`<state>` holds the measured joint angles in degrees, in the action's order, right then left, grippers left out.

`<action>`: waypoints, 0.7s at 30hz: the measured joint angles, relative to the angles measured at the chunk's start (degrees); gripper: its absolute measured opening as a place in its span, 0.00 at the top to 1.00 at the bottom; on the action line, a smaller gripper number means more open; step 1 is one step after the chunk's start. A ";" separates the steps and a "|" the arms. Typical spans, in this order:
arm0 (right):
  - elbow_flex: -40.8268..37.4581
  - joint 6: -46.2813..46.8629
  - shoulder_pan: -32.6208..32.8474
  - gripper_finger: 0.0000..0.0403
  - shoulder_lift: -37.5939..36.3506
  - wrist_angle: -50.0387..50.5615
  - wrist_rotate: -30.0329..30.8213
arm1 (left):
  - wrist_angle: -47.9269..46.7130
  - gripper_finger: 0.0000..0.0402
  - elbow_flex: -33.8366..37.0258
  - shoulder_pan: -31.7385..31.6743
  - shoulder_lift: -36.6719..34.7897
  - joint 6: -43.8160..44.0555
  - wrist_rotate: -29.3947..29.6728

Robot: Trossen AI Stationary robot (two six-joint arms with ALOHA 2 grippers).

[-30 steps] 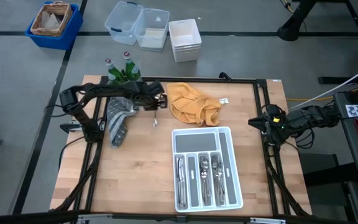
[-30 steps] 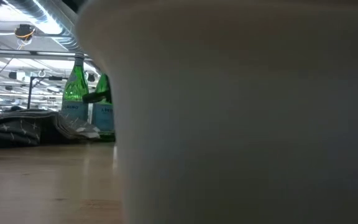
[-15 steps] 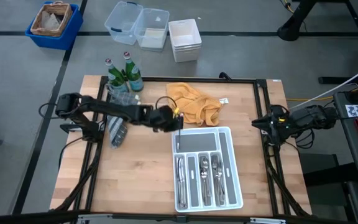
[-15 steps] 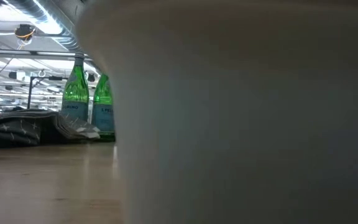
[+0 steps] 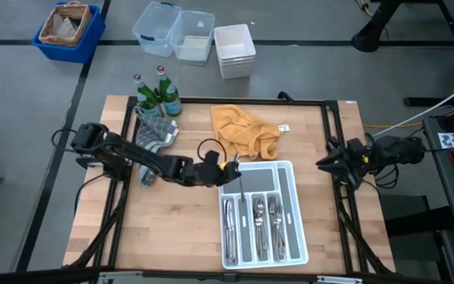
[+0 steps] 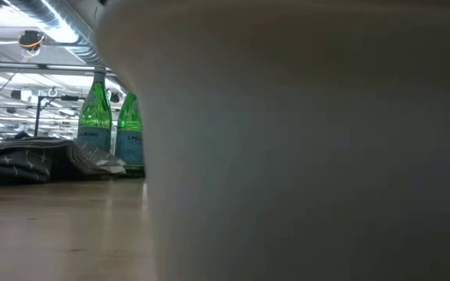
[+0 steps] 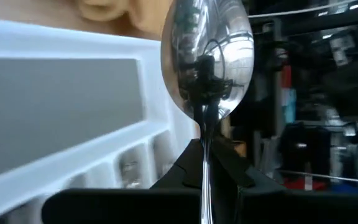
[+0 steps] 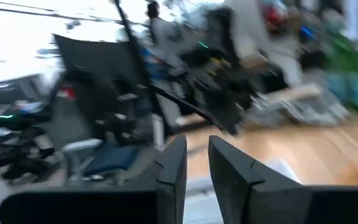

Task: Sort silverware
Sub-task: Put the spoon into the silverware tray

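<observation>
From above, the left gripper (image 5: 225, 167) holds a spoon (image 5: 240, 188) over the far-left corner of the white tray (image 5: 289, 170); sorted silverware (image 5: 258, 219) lies beyond its tip. The right gripper (image 5: 327, 160) waits beside the tray's right edge, fingers nearly together, holding nothing. The low view is blocked. In the left wrist view, the spoon bowl (image 7: 206, 59) stands upright beyond the closed fingers; I would align it with the spoon slot before releasing.

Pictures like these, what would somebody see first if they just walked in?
Probably the shiny spoon that the left gripper holds, poised at the white tray's upper left corner. Next, forks, spoons and knives lined up in the tray's long slots. Then the orange cloth behind the tray and two green bottles at the table's far edge.
</observation>
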<state>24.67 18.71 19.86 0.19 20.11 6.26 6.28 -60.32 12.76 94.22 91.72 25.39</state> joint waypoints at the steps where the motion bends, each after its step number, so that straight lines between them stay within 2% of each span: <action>1: -0.89 -1.33 0.00 0.82 -0.05 -2.29 -1.50 | 1.79 1.00 -0.26 0.32 0.70 0.04 0.55; 10: -6.87 -4.06 -0.02 0.82 0.00 -4.33 -7.06 | 17.08 1.00 -4.29 3.08 10.19 -0.72 1.82; 21: -12.76 -2.24 -0.02 0.82 -0.03 -4.52 -6.86 | 17.25 1.00 -14.08 9.48 21.08 -0.34 -1.01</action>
<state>11.91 16.47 19.84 0.16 15.59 -0.60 23.53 -74.40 22.24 115.30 91.39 24.38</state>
